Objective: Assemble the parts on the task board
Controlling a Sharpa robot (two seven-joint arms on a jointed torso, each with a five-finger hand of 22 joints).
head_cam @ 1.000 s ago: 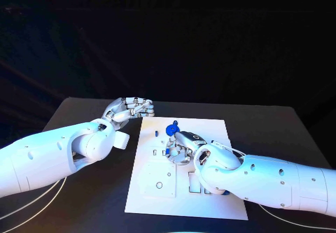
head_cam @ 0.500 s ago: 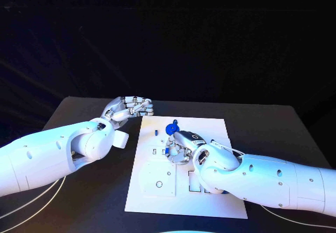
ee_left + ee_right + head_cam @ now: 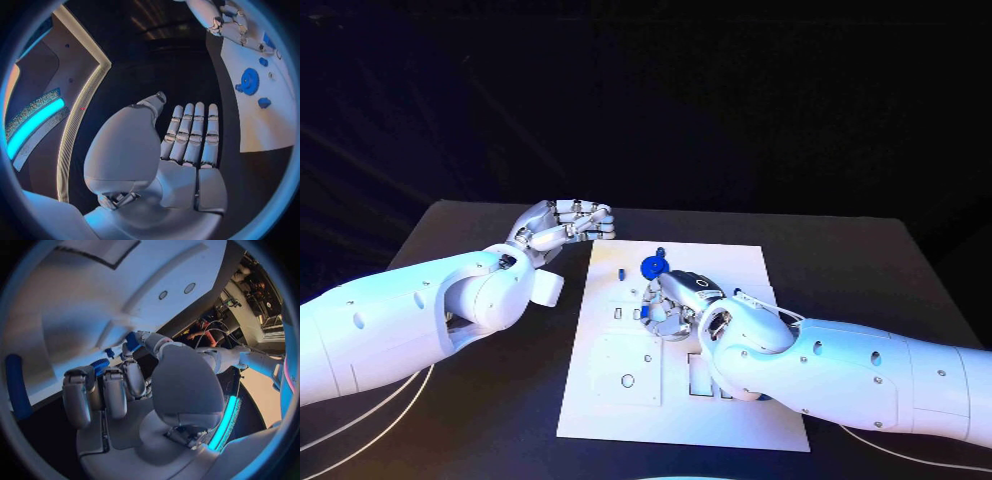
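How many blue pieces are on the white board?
At least 4 in the left wrist view: a round blue gear, a small piece beside it, another next along, and one near the right hand. More may be hidden under that hand.

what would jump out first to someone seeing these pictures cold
The white task board glows in the middle of the black table, with a round blue gear-like part near its far end. The right hand is over the board just in front of that part, fingers curled down, while the left hand hovers off the board's far left corner, holding nothing.
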